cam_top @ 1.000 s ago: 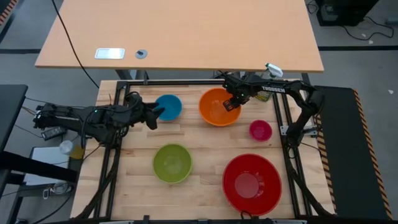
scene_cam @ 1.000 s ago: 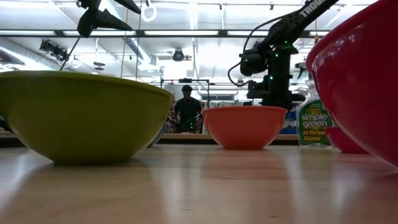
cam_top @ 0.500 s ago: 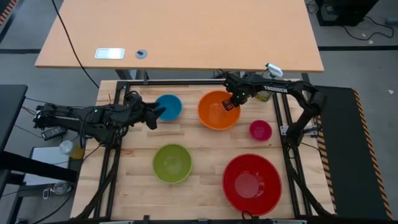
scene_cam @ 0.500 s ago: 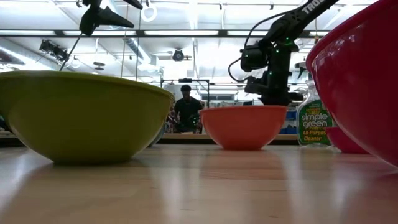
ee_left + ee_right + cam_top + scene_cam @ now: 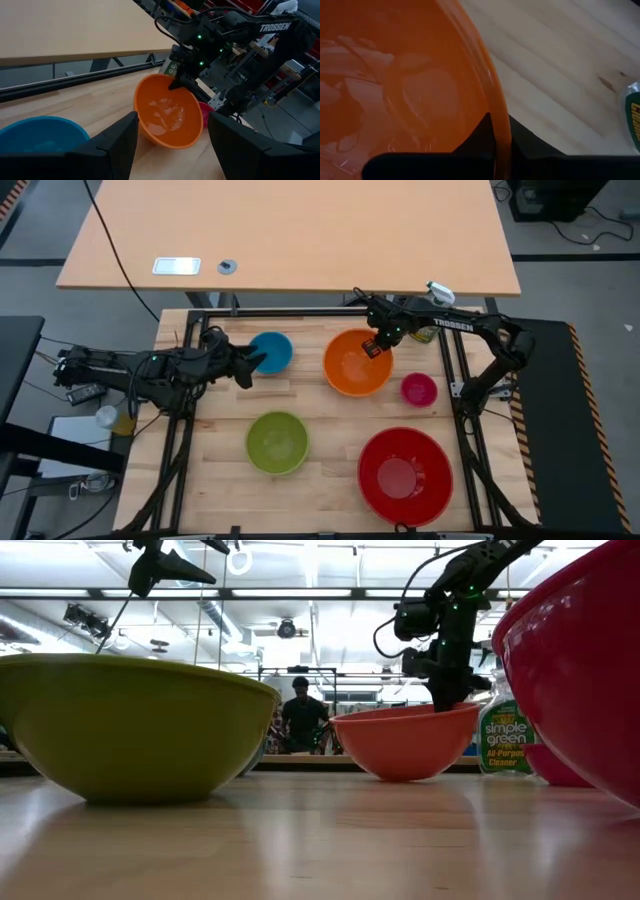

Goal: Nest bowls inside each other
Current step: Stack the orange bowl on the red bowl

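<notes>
The orange bowl sits tilted at the table's far middle, with my right gripper shut on its rim. My left gripper hangs open above the table beside the blue bowl and holds nothing. The blue bowl stands on its base at the far left. On their bases too are the lime green bowl near the front, the big red bowl at the front right, and the small pink bowl at the right. My right gripper has the orange bowl's rim on its far right side, one finger inside the bowl and one outside. The fingers come from above, pointing down. The held side is raised, so the bowl tilts, and its underside rests on the table.
A clear spray bottle stands at the far right edge, to the right of the orange bowl and a little farther back. Black frame rails run along the table's far edge and sides. Bare wood lies between the green and orange bowls.
My right gripper has shut on the orange bowl's rim and risen a little, drifting toward the table's right edge. The bowl has tipped: its held side is lifted while its underside stays on the table, and it has slid slightly right.
</notes>
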Controlling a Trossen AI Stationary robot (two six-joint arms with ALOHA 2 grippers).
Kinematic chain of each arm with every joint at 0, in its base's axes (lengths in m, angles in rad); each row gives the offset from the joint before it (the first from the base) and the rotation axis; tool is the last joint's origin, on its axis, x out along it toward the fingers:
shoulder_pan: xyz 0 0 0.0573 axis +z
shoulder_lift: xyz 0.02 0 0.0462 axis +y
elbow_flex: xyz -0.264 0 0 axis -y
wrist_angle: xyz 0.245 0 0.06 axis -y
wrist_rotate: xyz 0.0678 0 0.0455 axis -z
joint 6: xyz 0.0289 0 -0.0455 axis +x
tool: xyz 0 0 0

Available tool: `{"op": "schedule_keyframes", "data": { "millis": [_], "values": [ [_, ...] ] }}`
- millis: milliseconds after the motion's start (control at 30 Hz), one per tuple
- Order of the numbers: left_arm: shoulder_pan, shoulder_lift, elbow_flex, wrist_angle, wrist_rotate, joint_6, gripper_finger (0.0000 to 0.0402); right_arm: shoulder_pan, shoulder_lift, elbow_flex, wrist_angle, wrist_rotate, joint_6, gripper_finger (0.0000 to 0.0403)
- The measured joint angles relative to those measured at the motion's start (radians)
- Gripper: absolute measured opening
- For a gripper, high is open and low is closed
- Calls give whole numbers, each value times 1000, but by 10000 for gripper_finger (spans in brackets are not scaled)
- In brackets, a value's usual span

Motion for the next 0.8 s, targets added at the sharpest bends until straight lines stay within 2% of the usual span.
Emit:
{"op": "schedule_keyframes", "data": {
  "millis": [367, 633, 800],
  "values": [
    [0, 0, 0, 21, 0, 0, 242, 1, -5, 0, 1, -31, 1, 19],
    [0, 0, 0, 61, 40, 53, 242, 2, -12, 0, 2, -175, 4, 25],
    [0, 0, 0, 57, 43, 53, 242, 10, -64, 0, -6, -269, 0, 23]
  ]
}}
